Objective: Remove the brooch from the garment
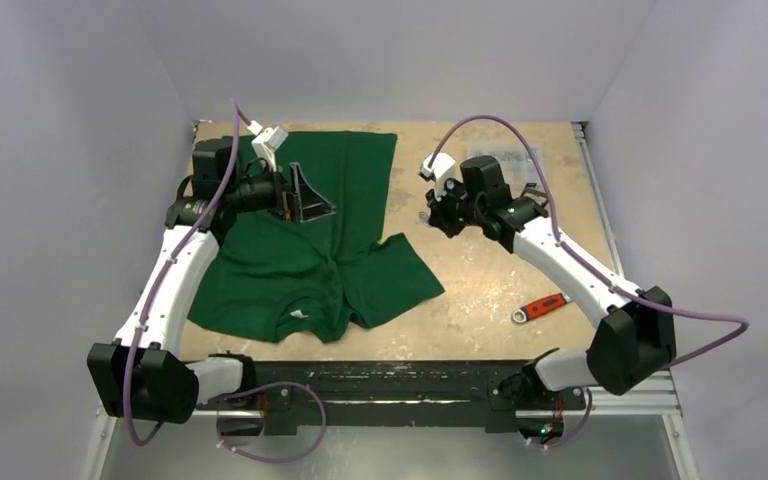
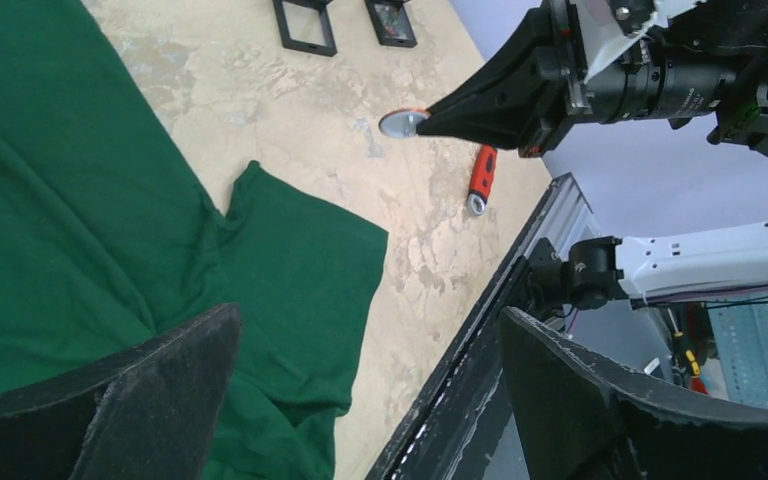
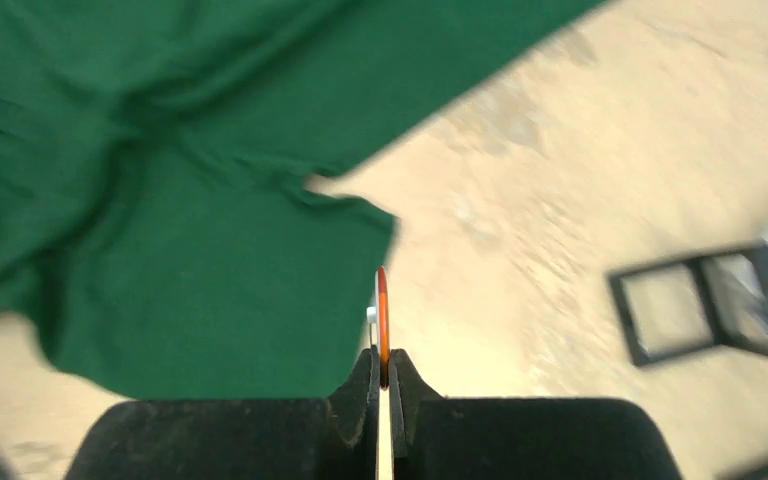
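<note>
The dark green garment (image 1: 290, 270) lies spread on the left half of the table, with its white neck label toward the near edge. My left gripper (image 1: 310, 195) hangs open above the garment's upper part. In the left wrist view its fingers (image 2: 368, 315) stand wide apart with nothing between them, over the garment (image 2: 80, 230) and the table edge. My right gripper (image 1: 428, 215) is off the garment, over bare table to its right. It is shut on the brooch (image 3: 382, 310), a thin orange-rimmed disc seen edge-on. The brooch (image 2: 400, 123) shows as a silvery disc at the right gripper's (image 2: 430, 122) tip.
A red-handled tool (image 1: 540, 307) lies on the table near the right arm's base. Small black frames (image 3: 700, 300) stand on the wood at the back right, beside a clear packet (image 1: 505, 160). The black front rail (image 2: 480, 330) borders the table's near edge.
</note>
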